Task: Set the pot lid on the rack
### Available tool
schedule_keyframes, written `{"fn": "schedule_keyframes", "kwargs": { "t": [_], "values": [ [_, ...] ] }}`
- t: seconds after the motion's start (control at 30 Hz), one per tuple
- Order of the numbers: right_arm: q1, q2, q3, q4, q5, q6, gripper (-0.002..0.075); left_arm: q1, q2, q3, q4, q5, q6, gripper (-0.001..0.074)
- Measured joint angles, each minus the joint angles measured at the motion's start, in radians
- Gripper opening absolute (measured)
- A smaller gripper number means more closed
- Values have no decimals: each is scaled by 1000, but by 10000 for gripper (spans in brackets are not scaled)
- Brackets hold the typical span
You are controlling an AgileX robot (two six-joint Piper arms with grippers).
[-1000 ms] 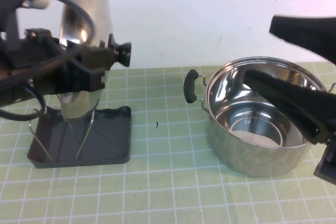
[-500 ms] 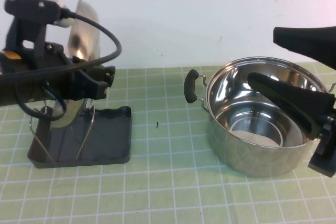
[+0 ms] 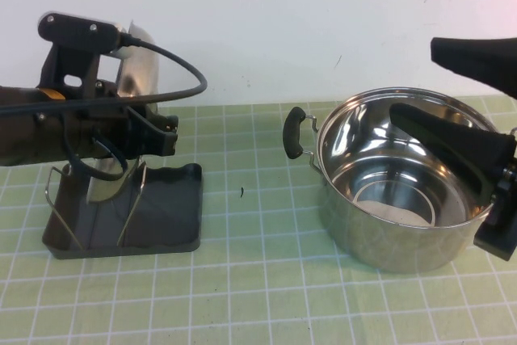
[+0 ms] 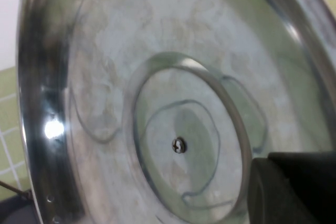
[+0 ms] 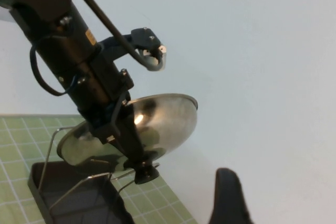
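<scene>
The shiny domed stainless-steel pot lid (image 3: 133,86) stands on edge over the small dark grey plastic rack (image 3: 166,208), its lower rim down among the thin bent wire prongs (image 3: 133,199) at the rack's far left part; whether it rests on the tray floor is hidden. In the right wrist view the lid (image 5: 157,121) leans, and its black round knob (image 5: 146,172) sits at the tip of the left gripper (image 5: 137,161); that gripper is still clenched on the knob. The left arm's black body and cable (image 3: 174,58) cover most of the lid from above.

Well to the right on the green gridded mat (image 3: 258,296) stands a deep steel pot (image 3: 400,191) with black side handles. The right gripper (image 3: 477,115) hangs over it with fingers spread, grasping nothing.
</scene>
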State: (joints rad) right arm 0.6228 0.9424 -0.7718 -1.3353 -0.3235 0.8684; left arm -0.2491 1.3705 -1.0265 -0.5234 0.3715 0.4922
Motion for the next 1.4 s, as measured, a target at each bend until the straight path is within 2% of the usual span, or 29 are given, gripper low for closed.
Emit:
{"fn": "schedule_keyframes", "kwargs": {
  "t": [0.33,0.4,0.57,0.63,0.7,0.8,0.87,0.97,1.07,1.17,1.27,1.4],
  "values": [
    [0,0,0,0,24,0,419,0,19,-1,51,27,0,114],
    [0,0,0,0,24,0,419,0,19,-2,59,34,-2,183],
    [0,0,0,0,24,15,419,0,17,-9,68,47,-33,494],
    [0,0,0,-2,24,26,419,0,10,-9,75,53,-35,549],
    [0,0,0,-2,24,30,419,0,-18,-9,99,56,-35,554],
    [0,0,0,-2,24,43,419,0,-86,-9,157,59,-37,507],
    [0,0,0,-2,24,57,417,0,-145,-9,193,59,-49,435],
    [0,-9,0,-2,25,73,377,0,-261,-9,240,66,-92,259],
    [0,-44,0,-2,44,79,281,0,-383,-9,271,107,-118,85],
    [0,-105,2,-4,91,107,174,0,-489,-6,299,167,-160,26],
    [0,-187,36,-2,141,140,85,0,-607,38,349,197,-234,8],
    [0,-326,116,-2,169,157,17,0,-777,141,471,227,-380,3]
  ]
}}
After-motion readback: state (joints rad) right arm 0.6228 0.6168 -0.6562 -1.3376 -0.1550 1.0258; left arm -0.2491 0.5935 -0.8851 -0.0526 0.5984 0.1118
